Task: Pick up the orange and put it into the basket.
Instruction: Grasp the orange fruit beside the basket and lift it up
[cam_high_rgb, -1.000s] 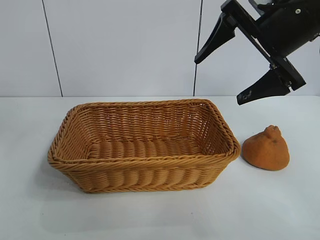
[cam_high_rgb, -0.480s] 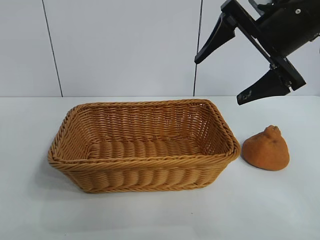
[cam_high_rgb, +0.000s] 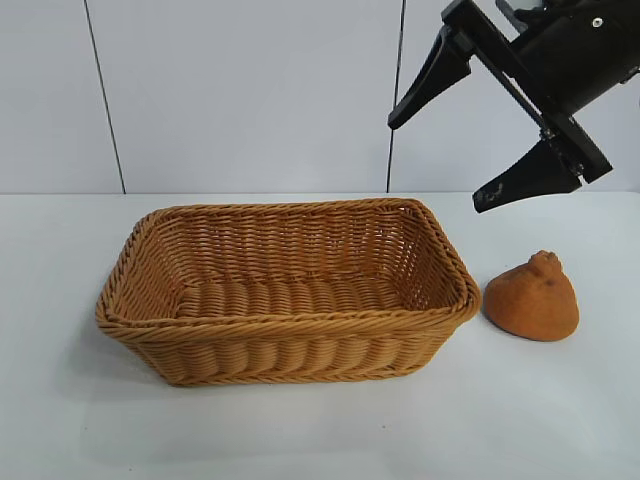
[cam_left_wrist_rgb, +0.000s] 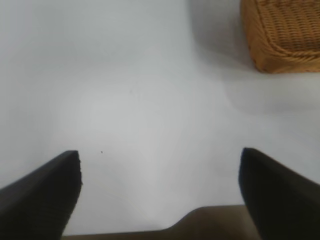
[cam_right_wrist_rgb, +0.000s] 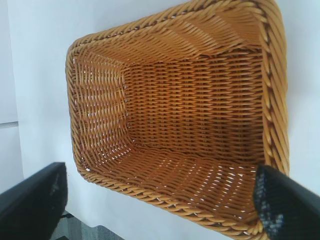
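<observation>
**Orange on the table beside the basket, right gripper spread wide above**

The white table (cam_high_rgb: 560, 420) filled the lower half of the exterior view, with pale wall panels (cam_high_rgb: 250, 90) behind it. On it sat the basket (cam_high_rgb: 285, 350), the largest object, its long side facing the camera and its woven floor bare. In the right wrist view the basket (cam_right_wrist_rgb: 180, 115) took up nearly the whole picture, seen from above with the interior open to the lens; in the left wrist view only a corner of the basket (cam_left_wrist_rgb: 285, 35) showed.

Next in size, the right gripper (cam_high_rgb: 440, 160) hung in the air at about 1 o'clock from the basket's centre, well above the table. Its two black fingers were spread far apart and held nothing; one fingertip stood above the basket's far right corner, the other above the orange. The left gripper (cam_left_wrist_rgb: 160, 165) appeared only in its own wrist view, hovering over bare table with its fingers likewise wide apart and empty.

Smallest, the orange (cam_high_rgb: 533, 297) rested on the table at 3 o'clock from the basket, just beside its right end, its knobby bump pointing up. Whether it touched the wicker could not be told. Neither gripper was in contact with it.
</observation>
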